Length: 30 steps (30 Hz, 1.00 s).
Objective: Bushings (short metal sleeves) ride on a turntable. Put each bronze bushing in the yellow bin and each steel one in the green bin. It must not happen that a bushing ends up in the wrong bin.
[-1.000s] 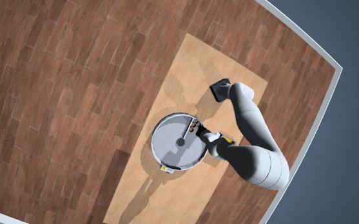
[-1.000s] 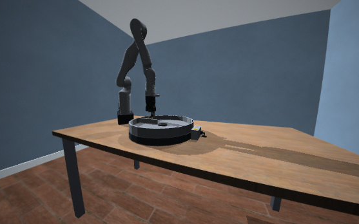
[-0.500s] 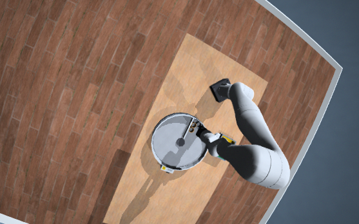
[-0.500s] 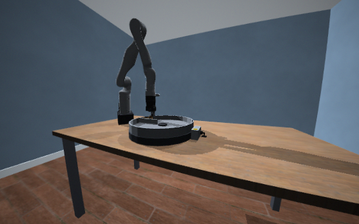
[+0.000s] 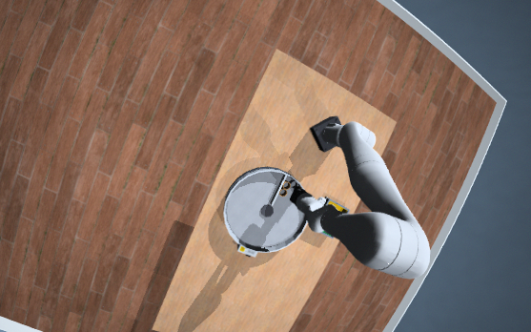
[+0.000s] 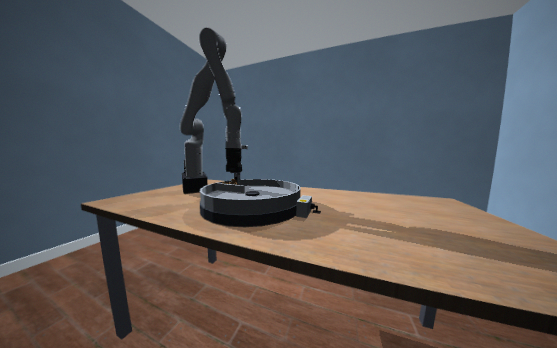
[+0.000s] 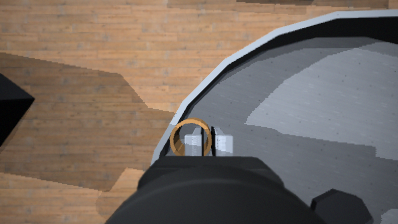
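Gripper: your gripper is closed on the wall of a bronze bushing. One finger is inside the ring and the other is outside it.
Held bushing: in the wrist view, you see its round open end, close to the turntable's edge. You cannot tell if its bottom touches the plate.
Turntable: the big round turntable sits on the wooden table. It has a raised rim all the way around.
Other bushings: from the top, you can see two bronze bushings on the turntable, close together, beside the thin bar. You cannot tell if one of these is the one in your gripper.
Thin bar: the bar goes from near the dark middle knob out toward the rim.
Steel bushings: something small and grey is by the bronze ones, but it is too small to name.
Yellow bin: the yellow bin is just outside the turntable, partly under your arm.
Green bin: only a tiny bit of the green bin peeks out past the arm, so you cannot tell what is in it.
Little box: a pale box with a yellow spot is on the outside of the turntable.
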Each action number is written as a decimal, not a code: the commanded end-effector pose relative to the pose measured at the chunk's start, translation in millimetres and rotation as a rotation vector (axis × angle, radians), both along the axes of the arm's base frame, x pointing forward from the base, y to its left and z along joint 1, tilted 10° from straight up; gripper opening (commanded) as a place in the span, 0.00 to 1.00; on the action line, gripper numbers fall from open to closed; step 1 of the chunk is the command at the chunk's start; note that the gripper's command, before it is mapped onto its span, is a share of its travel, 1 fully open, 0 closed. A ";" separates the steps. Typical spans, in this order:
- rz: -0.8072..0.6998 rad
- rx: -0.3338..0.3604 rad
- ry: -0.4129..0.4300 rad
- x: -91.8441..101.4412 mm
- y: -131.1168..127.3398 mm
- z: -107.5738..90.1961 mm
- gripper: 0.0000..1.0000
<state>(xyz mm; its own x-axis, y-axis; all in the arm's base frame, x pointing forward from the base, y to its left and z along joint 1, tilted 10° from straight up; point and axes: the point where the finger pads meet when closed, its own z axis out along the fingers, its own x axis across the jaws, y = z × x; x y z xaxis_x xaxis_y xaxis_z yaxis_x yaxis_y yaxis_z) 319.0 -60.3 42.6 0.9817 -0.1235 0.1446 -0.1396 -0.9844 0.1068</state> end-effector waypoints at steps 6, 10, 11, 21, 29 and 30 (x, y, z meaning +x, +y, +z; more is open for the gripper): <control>0.000 0.000 -0.001 0.0 0.2 2.8 0.00; 0.000 0.000 -0.001 -0.1 0.2 3.4 0.00; 0.000 0.000 -0.001 -0.2 0.3 3.9 0.00; 0.000 0.000 -0.001 -0.6 0.6 6.3 0.00; 0.000 0.000 -0.001 -0.9 1.0 9.2 0.00; 0.000 0.000 -0.001 -0.9 1.0 9.2 0.00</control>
<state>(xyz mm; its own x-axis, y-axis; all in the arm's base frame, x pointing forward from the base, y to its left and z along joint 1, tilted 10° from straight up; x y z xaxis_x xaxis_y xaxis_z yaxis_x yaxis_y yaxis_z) 318.2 -58.8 51.0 0.9819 -0.1224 0.1444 -0.1384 -0.9846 0.1066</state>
